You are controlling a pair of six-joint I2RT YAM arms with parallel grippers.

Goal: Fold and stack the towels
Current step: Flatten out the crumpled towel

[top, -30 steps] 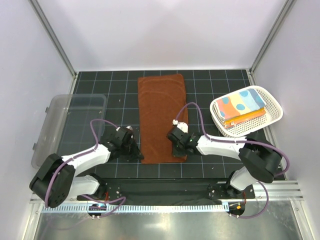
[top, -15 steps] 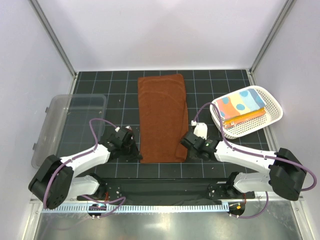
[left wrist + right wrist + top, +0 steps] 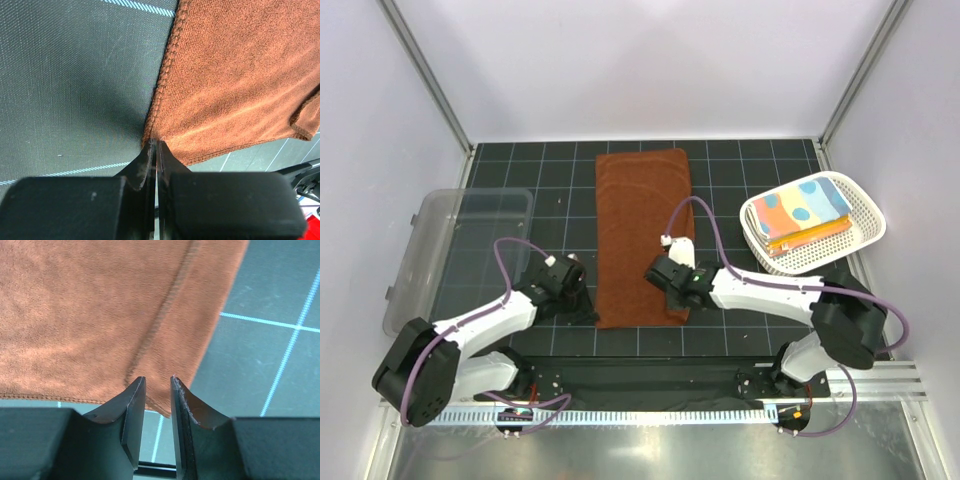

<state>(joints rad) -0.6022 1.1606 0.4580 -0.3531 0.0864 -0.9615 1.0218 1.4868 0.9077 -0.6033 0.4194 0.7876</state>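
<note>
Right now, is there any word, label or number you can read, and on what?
None readable. The rust-brown towel is plain; the folded towels in the white basket show only coloured patches, any lettering too small to read; the clear bin bears no visible label.

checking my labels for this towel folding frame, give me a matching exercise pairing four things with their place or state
1 brown towel
2 white basket
3 left gripper
4 right gripper

a open over the towel's near right corner
b lying flat in the middle
c shut on the towel's near left corner
d right side, holding folded towels

Pairs: 1-b, 2-d, 3-c, 4-a
</note>
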